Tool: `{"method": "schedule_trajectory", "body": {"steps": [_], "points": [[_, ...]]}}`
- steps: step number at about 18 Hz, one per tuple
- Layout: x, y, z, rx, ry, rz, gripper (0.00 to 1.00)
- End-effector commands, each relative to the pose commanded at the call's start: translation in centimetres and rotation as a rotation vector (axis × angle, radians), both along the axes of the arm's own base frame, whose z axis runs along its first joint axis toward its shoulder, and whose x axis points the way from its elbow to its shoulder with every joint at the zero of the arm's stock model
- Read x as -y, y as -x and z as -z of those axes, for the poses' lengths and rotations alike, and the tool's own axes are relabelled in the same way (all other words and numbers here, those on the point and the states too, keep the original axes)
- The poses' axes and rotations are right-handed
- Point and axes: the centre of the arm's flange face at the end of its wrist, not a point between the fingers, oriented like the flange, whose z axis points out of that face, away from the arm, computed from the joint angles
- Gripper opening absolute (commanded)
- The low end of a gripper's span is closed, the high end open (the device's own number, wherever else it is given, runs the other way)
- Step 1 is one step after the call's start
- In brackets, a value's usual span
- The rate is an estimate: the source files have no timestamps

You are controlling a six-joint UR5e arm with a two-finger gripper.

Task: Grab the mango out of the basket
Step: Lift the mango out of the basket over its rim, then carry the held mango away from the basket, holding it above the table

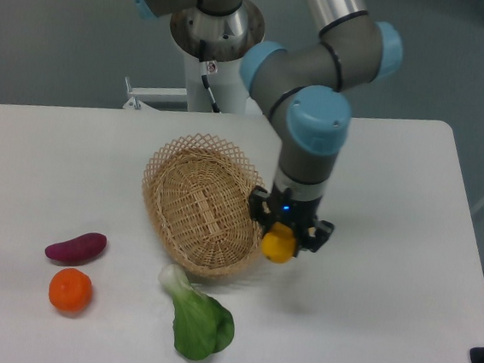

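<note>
Your hand (287, 236) is clamped on the mango (277, 244), which hangs directly beneath it, just right of the basket (201, 203) rim and above the desk (390, 247), outside the basket.

We see a smooth yellow-orange mango (278, 244), a light-tan woven wicker basket (201, 205) with lattice rim, a purple sweet potato (76, 247), a round orange fruit (70, 290) — and a green-leafed, white-stemmed bok choy (197, 318).
</note>
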Motion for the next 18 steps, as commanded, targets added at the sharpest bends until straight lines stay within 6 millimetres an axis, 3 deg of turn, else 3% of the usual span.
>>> {"method": "schedule_trajectory", "body": {"steps": [8, 14, 18], "points": [[3.5, 7.7, 0.9, -0.06, 0.065, 0.074, 0.41], [6.8, 10.8, 1.3, -0.082, 0.083, 0.142, 0.41], [7.9, 12.7, 1.5, -0.091, 0.09, 0.181, 0.41]]}}
